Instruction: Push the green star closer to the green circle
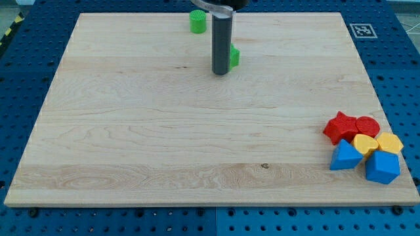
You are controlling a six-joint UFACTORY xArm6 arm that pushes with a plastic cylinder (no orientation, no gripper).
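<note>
Fingers: the arm carries none; it ends in a straight dark rod, so there is no opening or grip to record. My tip (221, 73) rests on the wooden surface (197, 144) in the upper middle of the view. The rod rises from there to the view's top edge, where a dark mount cuts out of frame.

Green star (234, 57): located just to the view's right of the rod, touching it or nearly so; contact cannot be confirmed. Most of the block is hidden behind the rod. Only a small bright green portion shows, with an angled edge toward the right. Its star outline cannot be made out from what is visible.

Green circle (198, 21): a short bright green cylinder, upright, near the surface's top edge, up and to the view's left of the rod. It stands apart from the star, with the rod between the two.

Other blocks: a tight cluster sits at the surface's lower right edge, well apart from my tip. It comprises a red star (340, 126), a red round block (367, 125), two yellow blocks (365, 144) (390, 143), a blue triangular block (344, 156) and a blue angular block (382, 168). These appear to touch one another.
</note>
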